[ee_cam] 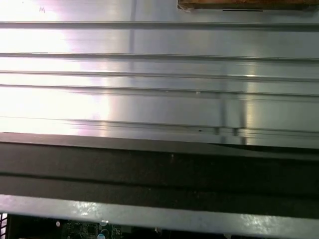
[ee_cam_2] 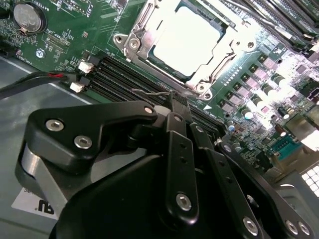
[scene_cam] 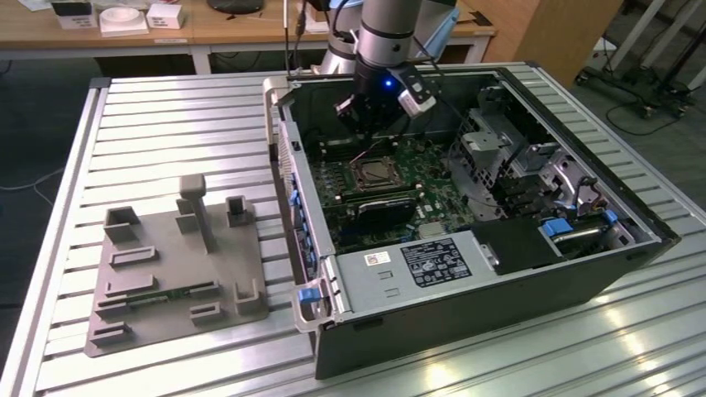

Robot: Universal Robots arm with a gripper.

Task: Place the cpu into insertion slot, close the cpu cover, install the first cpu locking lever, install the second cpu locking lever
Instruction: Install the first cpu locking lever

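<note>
Here's the gripper (ee_cam_2: 174, 102) low inside the computer case (scene_cam: 497, 314) on the worktop (scene_cam: 177, 124), fingers (ee_cam_2: 179, 139) drawn together, tips right at a thin wire locking lever (ee_cam_2: 149, 92); whether they pinch it, I cannot tell. The cpu (ee_cam_2: 187, 40) sits in the insertion slot (scene_cam: 375, 172), lying flat, silvery top up, square, so no long axis to speak of. The cpu cover (ee_cam_2: 141, 44) is down around it. By my read, we're on a lever step: it calls for pressing that wire down and hooking it under its catch. The lever's long axis runs along the socket edge, parallel to the memory slots (ee_cam_2: 124, 74).
</note>
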